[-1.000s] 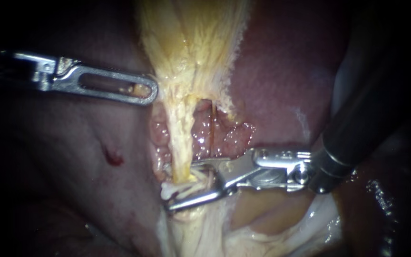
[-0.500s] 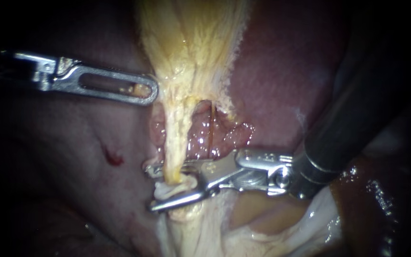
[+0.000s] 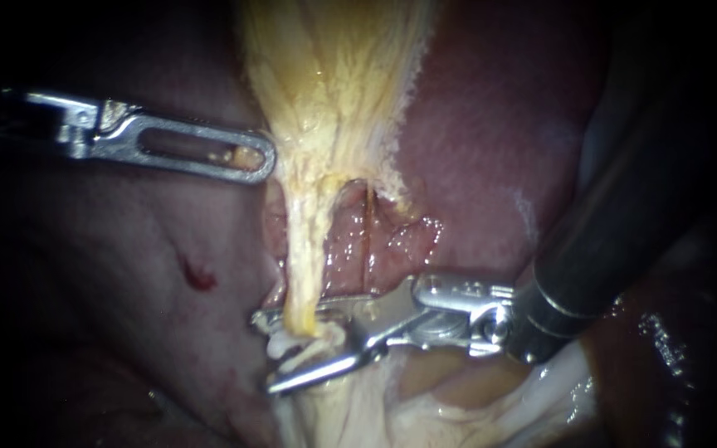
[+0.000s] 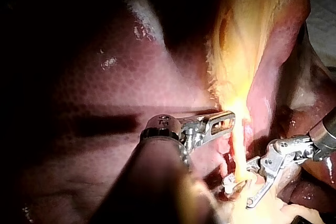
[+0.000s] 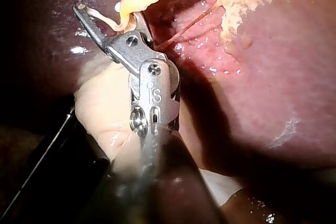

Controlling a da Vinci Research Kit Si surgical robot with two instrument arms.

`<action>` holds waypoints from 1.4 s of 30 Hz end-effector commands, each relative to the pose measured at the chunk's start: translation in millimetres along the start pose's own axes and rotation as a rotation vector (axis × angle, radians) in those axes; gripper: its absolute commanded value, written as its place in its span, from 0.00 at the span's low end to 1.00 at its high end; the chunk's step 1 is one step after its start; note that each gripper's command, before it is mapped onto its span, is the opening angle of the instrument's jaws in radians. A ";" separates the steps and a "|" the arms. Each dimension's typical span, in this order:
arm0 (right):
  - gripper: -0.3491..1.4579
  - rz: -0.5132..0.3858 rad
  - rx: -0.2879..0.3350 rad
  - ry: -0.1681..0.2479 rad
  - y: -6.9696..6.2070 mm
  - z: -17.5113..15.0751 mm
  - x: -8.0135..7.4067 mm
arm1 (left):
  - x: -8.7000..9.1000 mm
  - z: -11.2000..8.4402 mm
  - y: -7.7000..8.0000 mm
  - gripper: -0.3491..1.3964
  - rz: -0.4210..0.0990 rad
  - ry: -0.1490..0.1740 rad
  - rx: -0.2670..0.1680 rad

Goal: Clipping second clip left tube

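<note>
As liver [image 3: 491, 149] flanks the tube [image 3: 304, 265], the right instrument [image 3: 265, 352] straddles it.

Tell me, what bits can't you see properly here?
- Endoscope view: the white bit between the right instrument's open jaws is too small to call clip or tissue.
- Left wrist view: glare washes out the left tube beside the left instrument.
- Endoscope view: darkness swallows the left instrument's shaft at the edge.
</note>
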 end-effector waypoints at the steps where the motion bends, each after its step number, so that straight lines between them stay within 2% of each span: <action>1: 0.47 0.002 0.010 -0.002 -0.3 0.1 0.1 | 0.0 0.0 0.0 0.00 0.000 0.000 0.001; 5: 0.47 0.002 0.045 -0.002 -1.5 0.6 0.4 | 0.0 0.0 0.0 0.00 0.000 0.000 0.001; 9: 0.47 0.005 0.061 0.002 -2.0 1.0 0.6 | 0.0 0.0 0.0 0.00 0.000 0.000 0.001; 16: 0.46 0.004 0.068 0.007 -1.9 0.8 0.5 | 0.0 0.0 0.1 0.00 0.000 0.000 0.001; 23: 0.42 0.004 0.072 0.006 -1.3 0.2 0.3 | 0.0 0.0 0.1 0.00 0.000 0.000 0.001; 29: 0.34 0.005 0.073 0.006 -0.5 -0.6 0.0 | 0.0 0.0 0.2 0.00 0.001 0.000 0.001; 42: 0.11 0.005 0.061 0.008 -0.3 -1.0 -0.1 | 0.0 0.0 0.2 0.00 0.001 0.000 0.001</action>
